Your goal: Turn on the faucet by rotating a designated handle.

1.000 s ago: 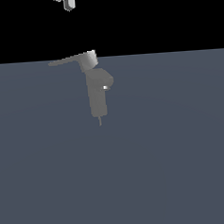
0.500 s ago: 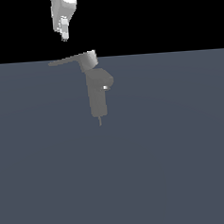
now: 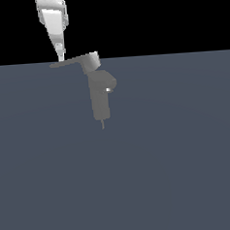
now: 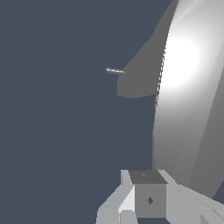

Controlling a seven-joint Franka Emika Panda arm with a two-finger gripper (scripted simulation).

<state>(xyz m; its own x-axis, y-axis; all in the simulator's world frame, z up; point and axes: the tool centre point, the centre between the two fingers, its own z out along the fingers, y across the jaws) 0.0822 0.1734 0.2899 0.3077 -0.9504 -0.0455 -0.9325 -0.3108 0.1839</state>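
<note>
Grey faucet (image 3: 101, 96) stands toward the desk's (image 3: 179, 171) far edge; our claw (image 3: 61, 56) has dropped to the handle's (image 3: 67, 63) free end, ready to push. Claw spread: cannot tell.

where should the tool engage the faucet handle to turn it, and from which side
Engage the handle near its thin free end, far from the blocky cap on the faucet, probably for best leverage. Come down from above, where the tool already hangs over that tip, then push sideways against the flat lever's edge.
</note>
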